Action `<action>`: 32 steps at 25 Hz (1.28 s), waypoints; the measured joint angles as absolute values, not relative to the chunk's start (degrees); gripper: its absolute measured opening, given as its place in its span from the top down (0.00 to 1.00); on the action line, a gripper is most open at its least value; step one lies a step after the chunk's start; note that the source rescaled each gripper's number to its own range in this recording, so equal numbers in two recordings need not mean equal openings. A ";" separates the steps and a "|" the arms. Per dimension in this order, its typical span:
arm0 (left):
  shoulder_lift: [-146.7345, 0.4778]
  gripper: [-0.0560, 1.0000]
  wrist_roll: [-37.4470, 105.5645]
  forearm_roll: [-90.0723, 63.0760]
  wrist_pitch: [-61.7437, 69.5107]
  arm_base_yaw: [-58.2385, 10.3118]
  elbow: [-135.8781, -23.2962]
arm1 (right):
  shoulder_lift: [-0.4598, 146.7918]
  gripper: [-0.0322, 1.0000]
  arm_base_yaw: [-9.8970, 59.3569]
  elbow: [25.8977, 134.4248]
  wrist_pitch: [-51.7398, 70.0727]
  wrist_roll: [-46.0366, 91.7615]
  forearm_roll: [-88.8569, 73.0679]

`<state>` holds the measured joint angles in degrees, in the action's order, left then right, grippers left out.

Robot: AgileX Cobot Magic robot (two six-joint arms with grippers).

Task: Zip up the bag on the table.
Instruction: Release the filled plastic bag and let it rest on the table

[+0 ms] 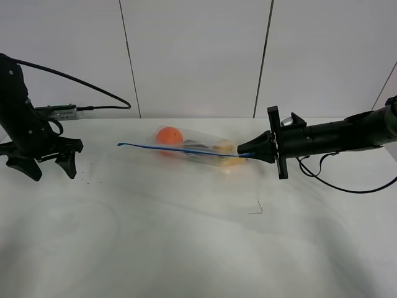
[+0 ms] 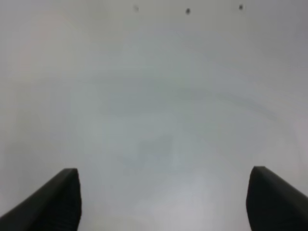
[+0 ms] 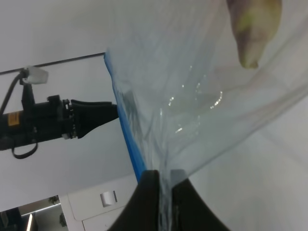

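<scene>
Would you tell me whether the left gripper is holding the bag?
No, the left gripper is open and empty, well apart from the bag.

White wall panels [image 1: 195,56] behind the surface [image 1: 155,248], split by thin dark vertical seams. Small grey camera on the left arm, black cable [image 1: 105,107] plugged into it. Thin dark L-shaped mark [image 1: 257,210] right of centre; white cabinet [image 3: 96,204] with square recess in the right wrist view.

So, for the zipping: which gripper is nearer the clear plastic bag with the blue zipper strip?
Right. The right gripper grips the clear plastic bag; the left gripper hangs open, far off.
</scene>
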<state>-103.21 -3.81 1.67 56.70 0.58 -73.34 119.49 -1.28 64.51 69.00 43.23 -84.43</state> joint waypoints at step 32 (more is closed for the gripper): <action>-49.87 0.00 3.05 -2.44 63.25 0.58 -35.65 | 119.49 0.97 -1.28 64.51 69.00 43.39 -83.75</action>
<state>-49.87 3.05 -2.44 63.25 0.58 -35.65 119.49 -1.28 64.51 69.00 43.39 -83.75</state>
